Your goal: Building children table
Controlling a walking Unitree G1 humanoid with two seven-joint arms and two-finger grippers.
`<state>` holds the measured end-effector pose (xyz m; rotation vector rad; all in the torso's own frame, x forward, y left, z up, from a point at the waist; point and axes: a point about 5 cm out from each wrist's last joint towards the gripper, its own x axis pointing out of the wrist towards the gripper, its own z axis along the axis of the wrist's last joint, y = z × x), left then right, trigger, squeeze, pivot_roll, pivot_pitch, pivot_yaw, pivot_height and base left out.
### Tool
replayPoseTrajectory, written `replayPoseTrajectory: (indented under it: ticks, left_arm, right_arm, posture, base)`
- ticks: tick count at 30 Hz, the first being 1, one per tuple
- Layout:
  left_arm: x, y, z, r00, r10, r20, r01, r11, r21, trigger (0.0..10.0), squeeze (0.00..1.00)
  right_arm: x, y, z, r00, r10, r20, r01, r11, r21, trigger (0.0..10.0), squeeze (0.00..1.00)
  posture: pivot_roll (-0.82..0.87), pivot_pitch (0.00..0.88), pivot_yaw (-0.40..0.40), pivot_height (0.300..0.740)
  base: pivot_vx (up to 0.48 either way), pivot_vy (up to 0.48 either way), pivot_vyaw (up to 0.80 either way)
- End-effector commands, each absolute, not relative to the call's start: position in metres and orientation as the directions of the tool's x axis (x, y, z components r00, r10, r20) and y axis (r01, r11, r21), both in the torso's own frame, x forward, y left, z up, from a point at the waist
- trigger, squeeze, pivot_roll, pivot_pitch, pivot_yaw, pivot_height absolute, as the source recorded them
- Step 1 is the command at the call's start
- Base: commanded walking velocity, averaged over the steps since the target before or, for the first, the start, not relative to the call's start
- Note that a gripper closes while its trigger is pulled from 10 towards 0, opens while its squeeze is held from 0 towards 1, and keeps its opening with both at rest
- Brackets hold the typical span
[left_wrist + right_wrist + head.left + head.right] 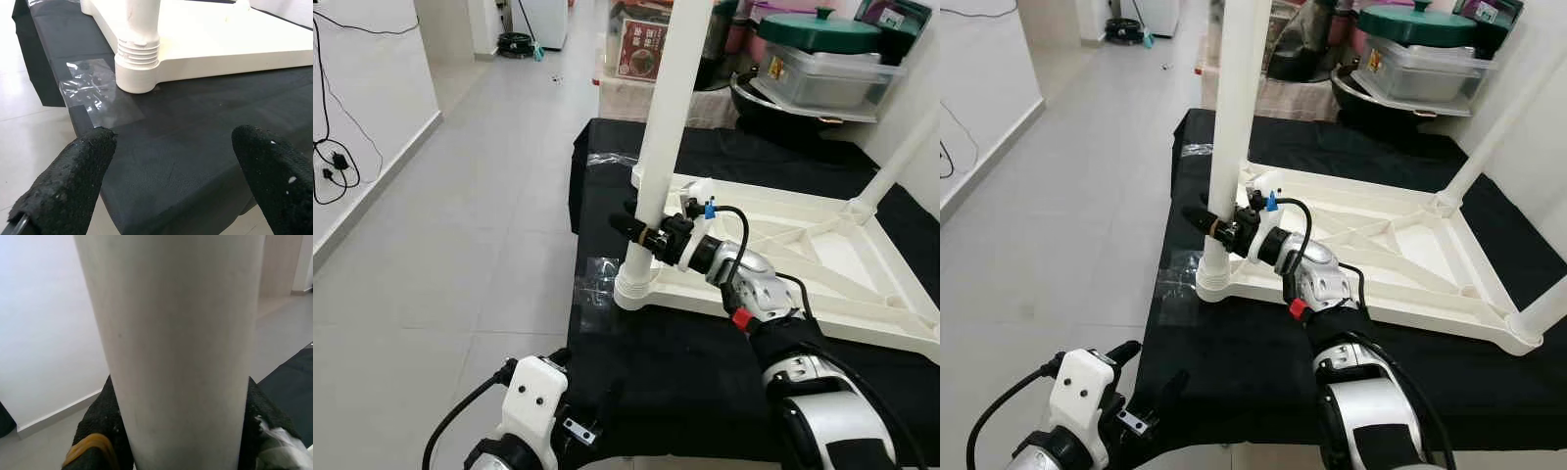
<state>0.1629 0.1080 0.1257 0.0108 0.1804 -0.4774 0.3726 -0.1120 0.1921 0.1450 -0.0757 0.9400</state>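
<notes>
Black cloth (685, 392) covers the low platform where the upturned white table (822, 255) lies, and the right gripper (641, 231) clamps its upright leg (668, 108) just above the ribbed socket; no label reads clearly. From the left wrist, the left gripper (176, 171) hangs spread wide, empty, the socket (138, 66) beyond its fingertips. From the right wrist, black fingers (100, 426) press either side of the leg.

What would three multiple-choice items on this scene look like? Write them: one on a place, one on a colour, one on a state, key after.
1. Where does the right gripper hold the leg?
A. near its base
B. at its top
C. at its middle

2. What colour is the cloth under the table top?
A. white
B. black
C. green

3. How are the left gripper fingers?
A. shut on the leg
B. shut on tape
C. open

Key: 1 A, the fingers clasp the leg just above the ribbed corner socket. 2 B, black cloth surrounds the white top. 3 C, the left wrist view shows both fingers apart over bare cloth.
</notes>
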Motion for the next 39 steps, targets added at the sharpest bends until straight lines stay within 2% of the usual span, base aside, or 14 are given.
replayPoseTrajectory:
  ticks: [1,8,11,13,16,20,25,31,32,33,34,35,36,39]
  left_arm:
    - [0.162,0.106,0.125,0.867,-0.463,-0.186,0.466,0.884,-0.032,10.0,0.0]
    - [0.164,0.108,0.125,0.871,-0.457,-0.181,0.459,0.888,-0.033,10.0,0.0]
    - [0.172,0.115,0.127,0.891,-0.423,-0.167,0.426,0.905,-0.021,10.0,0.0]
    - [0.172,0.115,0.127,0.891,-0.423,-0.167,0.426,0.905,-0.021,10.0,0.0]
    - [0.179,0.118,0.127,0.9,-0.408,-0.156,0.412,0.911,-0.005,10.0,0.0]
    - [0.18,0.116,0.127,0.898,-0.411,-0.154,0.416,0.909,-0.002,10.0,0.0]
    - [0.179,0.113,0.127,0.895,-0.419,-0.153,0.423,0.906,-0.003,10.0,0.0]
    - [0.178,0.113,0.127,0.896,-0.416,-0.155,0.421,0.907,-0.002,10.0,0.0]
    - [0.177,0.113,0.126,0.895,-0.417,-0.156,0.422,0.907,-0.002,10.0,0.0]
    - [0.177,0.112,0.126,0.895,-0.419,-0.157,0.423,0.906,-0.003,10.0,0.0]
    - [0.177,0.112,0.125,0.893,-0.421,-0.158,0.426,0.905,-0.003,10.0,0.0]
    - [0.177,0.112,0.125,0.893,-0.421,-0.158,0.426,0.905,-0.003,10.0,0.0]
    - [0.176,0.111,0.125,0.892,-0.423,-0.159,0.428,0.904,-0.003,10.0,0.0]
    - [0.176,0.111,0.124,0.891,-0.425,-0.161,0.43,0.903,-0.004,10.0,0.0]
  right_arm:
    - [0.37,-0.106,0.185,0.577,0.808,0.121,-0.817,0.567,0.11,0.0,0.0]
    - [0.369,-0.106,0.181,0.64,0.76,0.115,-0.769,0.632,0.1,0.0,0.0]
    - [0.368,-0.118,0.173,0.805,0.588,0.077,-0.593,0.799,0.099,0.0,0.0]
    - [0.368,-0.118,0.173,0.805,0.588,0.077,-0.593,0.799,0.099,0.0,0.0]
    - [0.365,-0.138,0.16,0.977,0.21,-0.033,-0.208,0.976,0.058,0.0,0.0]
    - [0.358,-0.149,0.156,0.995,-0.061,-0.073,0.064,0.997,0.042,0.0,0.0]
    - [0.34,-0.135,0.156,0.923,-0.367,-0.119,0.379,0.919,0.111,0.0,0.0]
    - [0.337,-0.11,0.156,0.91,-0.377,-0.175,0.403,0.903,0.15,0.0,0.0]
    - [0.339,-0.102,0.158,0.922,-0.348,-0.168,0.374,0.914,0.158,4.4,0.0]
    - [0.341,-0.096,0.161,0.938,-0.307,-0.159,0.333,0.925,0.181,10.0,0.0]
    - [0.342,-0.095,0.164,0.948,-0.285,-0.143,0.309,0.932,0.191,10.0,0.32]
    - [0.342,-0.095,0.164,0.948,-0.285,-0.143,0.309,0.932,0.191,10.0,0.32]
    - [0.343,-0.094,0.166,0.959,-0.257,-0.122,0.278,0.938,0.206,10.0,1.0]
    - [0.344,-0.097,0.171,0.966,-0.244,-0.092,0.258,0.942,0.213,10.0,1.0]
  posture:
    - [0.17,0.043,-0.143,0.74]
    - [0.16,0.043,-0.143,0.74]
    - [0.15,0.041,-0.14,0.74]
    - [0.15,0.041,-0.14,0.74]
    - [0.14,0.038,-0.131,0.74]
    - [0.14,0.036,-0.129,0.74]
    - [0.15,0.029,-0.139,0.74]
    - [0.16,0.024,-0.145,0.74]
    - [0.16,0.021,-0.145,0.74]
    - [0.16,0.018,-0.145,0.74]
    - [0.15,0.018,-0.144,0.74]
    - [0.15,0.018,-0.144,0.74]
    - [0.15,0.014,-0.143,0.74]
    - [0.15,0.015,-0.143,0.74]
  base:
    - [0.0,0.0,0.0]
    - [0.0,0.0,0.0]
    - [0.0,0.0,0.0]
    - [0.0,0.0,0.0]
    - [0.0,0.0,0.0]
    - [0.0,0.0,0.0]
    - [0.0,0.0,0.0]
    - [0.0,0.0,0.0]
    - [0.0,0.0,0.0]
    - [0.0,0.0,0.0]
    - [0.0,0.0,0.0]
    - [0.0,0.0,0.0]
    - [0.0,0.0,0.0]
    - [0.0,0.0,0.0]
